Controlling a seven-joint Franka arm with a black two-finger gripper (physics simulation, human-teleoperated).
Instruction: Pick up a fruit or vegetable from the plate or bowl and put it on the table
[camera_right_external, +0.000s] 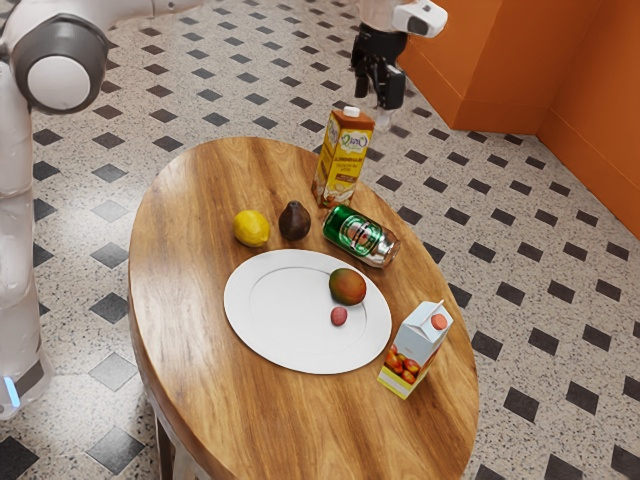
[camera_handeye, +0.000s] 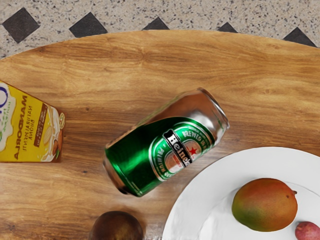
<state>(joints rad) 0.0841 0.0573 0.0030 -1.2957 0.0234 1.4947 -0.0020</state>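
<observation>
Cropped in wrist view: plate (camera_handeye: 192, 205); avocado (camera_handeye: 117, 229); yellow carton (camera_handeye: 30, 127); small red fruit (camera_handeye: 308, 231)

Lemon (camera_right_external: 252, 228) nr avocado (camera_right_external: 294, 221), mango (camera_right_external: 347, 286) on wht plate (camera_right_external: 270, 325)

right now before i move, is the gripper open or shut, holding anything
Gripper: open, holding nothing, up above the table's far side.

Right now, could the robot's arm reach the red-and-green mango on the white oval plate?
Probably yes: nothing covers the mango from above, the small pinkish fruit beside it looks lower, and the green metal can lies off the plate.
</observation>
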